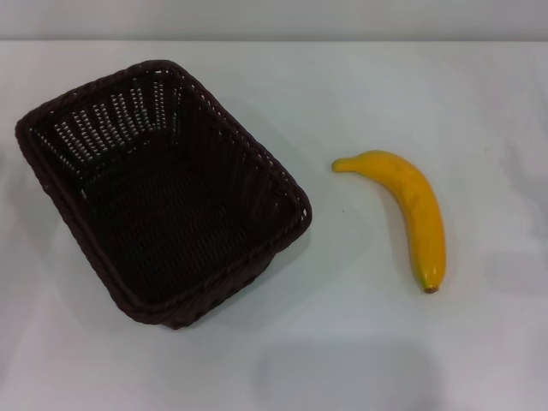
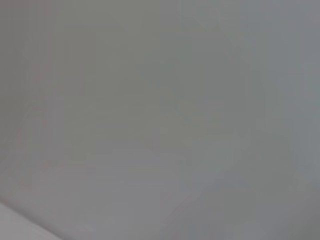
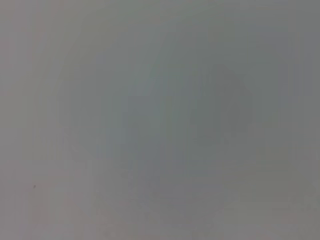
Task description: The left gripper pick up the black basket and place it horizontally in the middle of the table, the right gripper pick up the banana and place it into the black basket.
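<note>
A large rectangular dark brown-black woven wicker basket (image 1: pixel 163 193), with openwork slotted sides and a rounded rim, is sitting upright and open on the left half of a plain white, glossy surface (image 1: pixel 360 342), seen from the head view. It is lying at a slant, one short end pointing toward the far left corner and the other toward the near centre. Nothing is showing inside it.

A single curved, bright yellow banana (image 1: pixel 409 212) is lying flat on the right half of the surface, well apart from the basket. Its narrow stem end is pointing toward the basket and its small brown tip is pointing toward the near edge.

Neither the left gripper nor the right gripper is appearing in any view, so whether their fingers are apart or together cannot be told. Both wrist views are showing only a flat, featureless grey-white field.
</note>
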Robot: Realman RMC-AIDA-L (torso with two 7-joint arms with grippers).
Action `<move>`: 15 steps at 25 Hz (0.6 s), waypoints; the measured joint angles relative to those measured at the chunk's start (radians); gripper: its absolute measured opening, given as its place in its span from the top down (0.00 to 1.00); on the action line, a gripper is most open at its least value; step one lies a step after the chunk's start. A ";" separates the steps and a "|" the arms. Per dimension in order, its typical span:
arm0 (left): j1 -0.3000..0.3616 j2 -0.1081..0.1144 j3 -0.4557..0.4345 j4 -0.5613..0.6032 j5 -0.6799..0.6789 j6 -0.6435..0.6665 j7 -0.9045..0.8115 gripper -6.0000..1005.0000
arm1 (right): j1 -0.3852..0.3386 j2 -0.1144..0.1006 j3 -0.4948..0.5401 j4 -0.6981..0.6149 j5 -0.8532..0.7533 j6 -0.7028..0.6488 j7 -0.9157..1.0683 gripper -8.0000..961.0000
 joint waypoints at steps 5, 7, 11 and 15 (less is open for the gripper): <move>-0.082 0.094 0.072 0.117 0.209 -0.001 -0.210 0.15 | 0.001 0.000 -0.005 0.000 0.000 -0.001 0.000 0.09; -0.119 0.136 0.144 0.142 0.267 0.002 -0.296 0.15 | 0.001 0.000 -0.007 0.000 0.000 -0.001 0.000 0.09; -0.222 0.224 0.314 0.183 0.373 -0.007 -0.465 0.15 | 0.002 0.000 -0.008 0.000 0.000 -0.001 0.000 0.09; -0.333 0.295 0.451 0.249 0.522 -0.025 -0.613 0.15 | 0.005 0.000 -0.009 -0.002 0.000 -0.005 0.000 0.09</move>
